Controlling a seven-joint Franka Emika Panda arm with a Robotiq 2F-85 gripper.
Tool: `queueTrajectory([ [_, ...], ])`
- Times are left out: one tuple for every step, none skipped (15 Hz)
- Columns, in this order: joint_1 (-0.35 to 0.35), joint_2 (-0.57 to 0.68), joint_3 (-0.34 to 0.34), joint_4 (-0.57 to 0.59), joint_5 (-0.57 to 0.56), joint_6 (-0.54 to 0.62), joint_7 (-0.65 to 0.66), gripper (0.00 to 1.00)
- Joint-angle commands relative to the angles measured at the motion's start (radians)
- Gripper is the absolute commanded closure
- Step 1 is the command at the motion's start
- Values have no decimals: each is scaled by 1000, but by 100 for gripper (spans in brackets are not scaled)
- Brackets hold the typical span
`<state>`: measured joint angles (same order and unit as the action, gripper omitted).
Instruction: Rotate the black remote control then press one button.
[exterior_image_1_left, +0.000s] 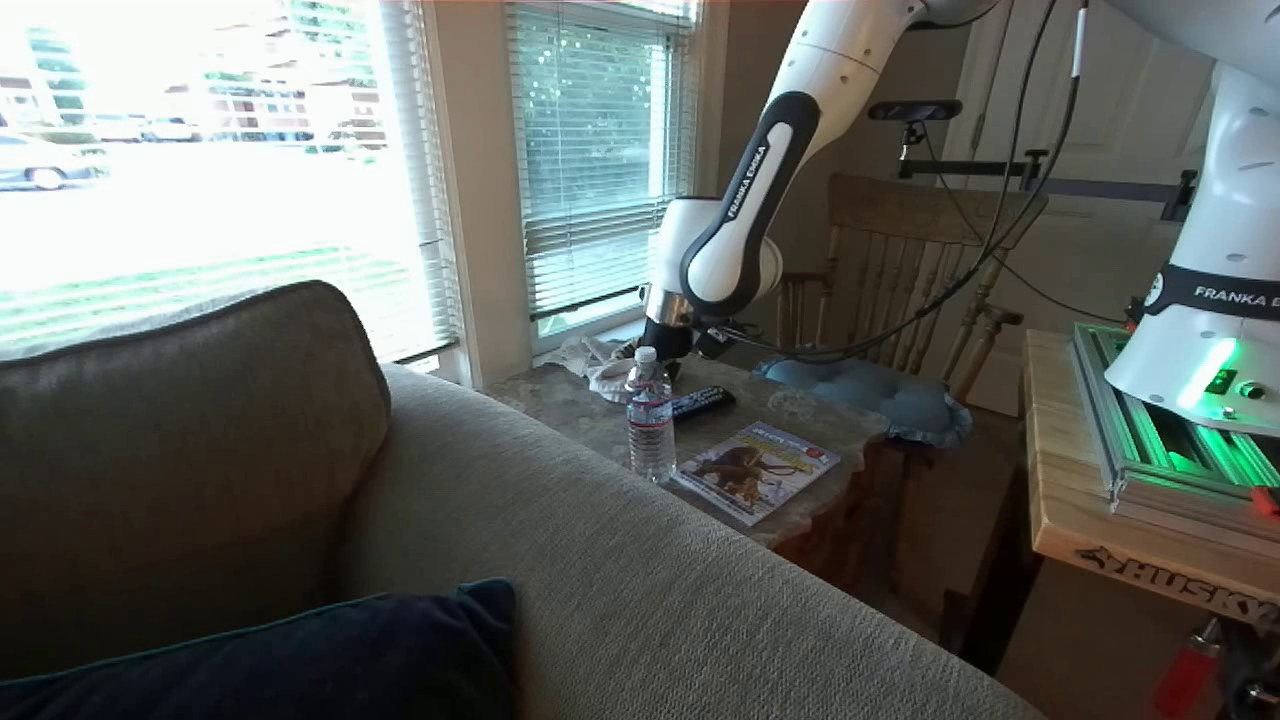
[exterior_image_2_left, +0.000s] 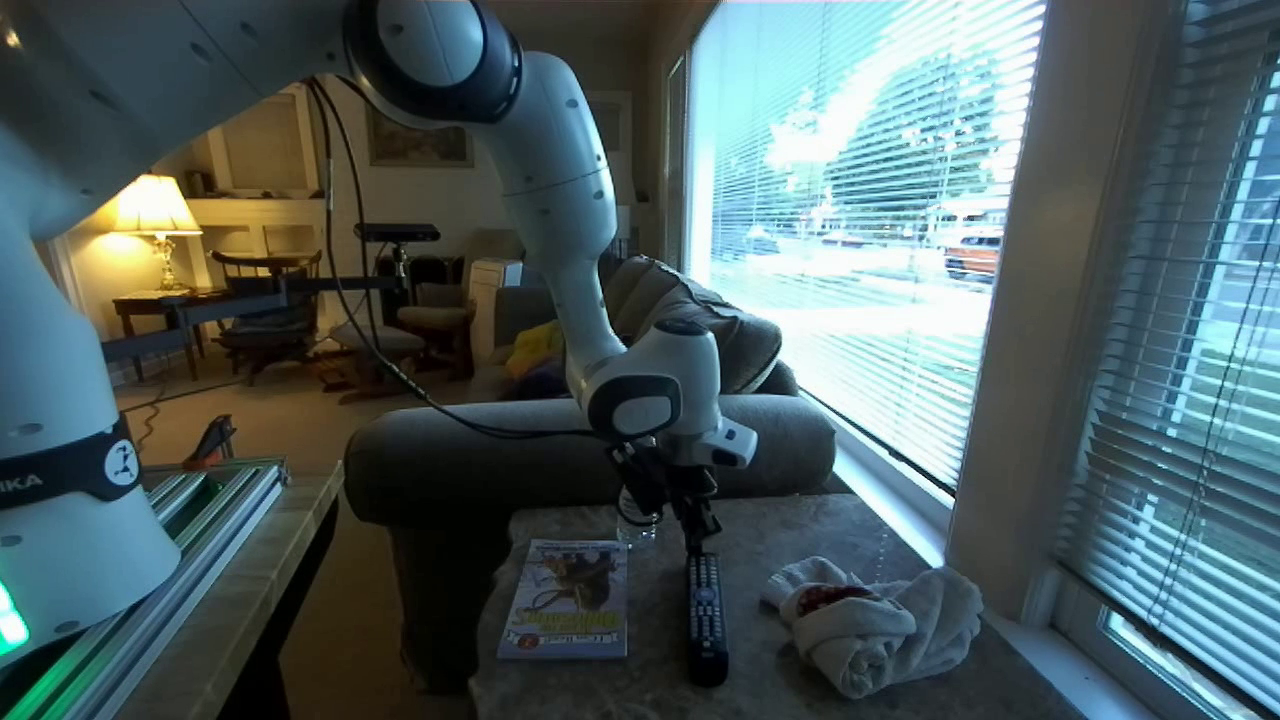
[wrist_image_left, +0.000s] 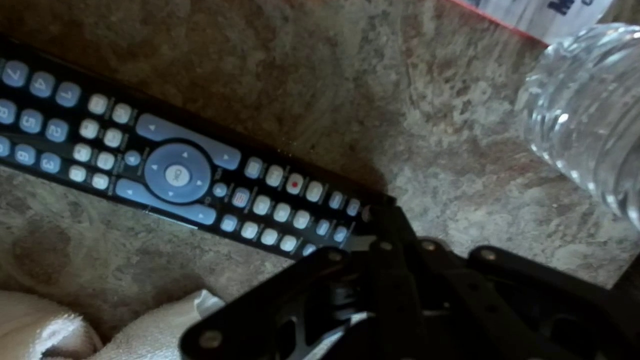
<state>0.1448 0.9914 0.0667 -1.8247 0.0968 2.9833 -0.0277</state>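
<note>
Black remote control (exterior_image_2_left: 706, 622) — lies face up, one end nearest the gripper (wrist_image_left: 392, 212), whose jaws meet, empty — presumably for pressing.

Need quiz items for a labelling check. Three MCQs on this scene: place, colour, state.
1. In an exterior view, where is the black remote control?
A) Between the magazine and the white cloth
B) On the magazine
C) Under the cloth

2. What colour is the cap on the bottle?
A) Red
B) White
C) Green

3. Which way do the remote's buttons face?
A) Sideways
B) Down
C) Up

Key:
1: A, magazine on one side, cloth on the other.
2: B, a white cap tops it in an exterior view.
3: C, the wrist view shows the numbers and OK.
</note>
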Motion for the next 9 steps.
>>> queueTrajectory([
  [-3,40,-2,44,-37,-5,10,100],
  [-1,45,-5,52,-37,-11,11,100],
  [-2,48,-5,57,-37,-15,11,100],
  [-2,52,-6,63,-38,-17,11,100],
  [-2,55,-7,68,-37,-20,11,100],
  [-2,57,-8,71,-37,-22,12,100],
  [-2,59,-9,77,-37,-27,12,100],
  [-2,61,-10,82,-37,-32,13,100],
  [-1,64,-11,87,-37,-36,13,100],
])
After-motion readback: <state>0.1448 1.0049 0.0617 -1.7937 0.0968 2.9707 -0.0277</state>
